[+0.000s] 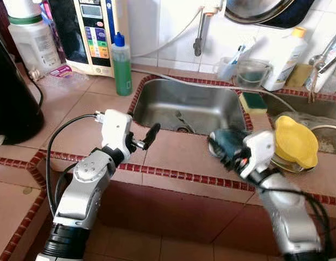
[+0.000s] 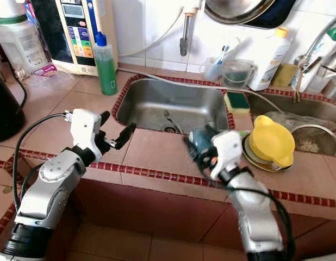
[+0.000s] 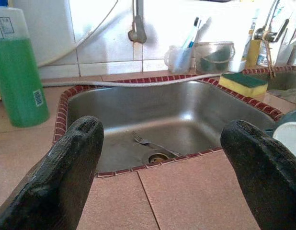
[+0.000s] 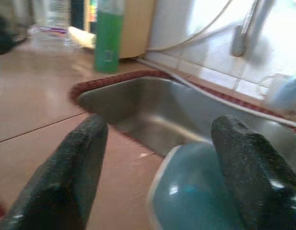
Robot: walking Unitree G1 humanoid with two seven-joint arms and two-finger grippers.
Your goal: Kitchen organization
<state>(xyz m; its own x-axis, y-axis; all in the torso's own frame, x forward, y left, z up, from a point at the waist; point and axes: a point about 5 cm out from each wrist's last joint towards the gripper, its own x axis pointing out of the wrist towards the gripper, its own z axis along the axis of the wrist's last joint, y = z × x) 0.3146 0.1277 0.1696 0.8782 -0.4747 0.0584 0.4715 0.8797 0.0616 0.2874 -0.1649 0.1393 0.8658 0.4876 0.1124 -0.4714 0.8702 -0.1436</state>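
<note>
A teal mug (image 1: 223, 140) sits on the tiled counter between the steel sink (image 1: 206, 117) and a plate stack with a yellow lid (image 1: 296, 140). My right gripper (image 1: 226, 149) is at the mug, open; in the blurred right wrist view the mug (image 4: 196, 201) lies low between the two fingers (image 4: 76, 163), and I cannot tell whether they touch it. My left gripper (image 2: 114, 128) hovers open over the counter at the sink's near left corner, holding nothing. A fork (image 3: 148, 142) lies in the sink by the drain.
A green soap bottle (image 1: 122, 65) and a water purifier (image 1: 94, 32) stand at the back left, a black kettle (image 1: 13, 103) at the far left. A yellow-green sponge (image 1: 253, 102) lies on the divider. Cups, bottles and a second basin (image 1: 320, 109) crowd the right.
</note>
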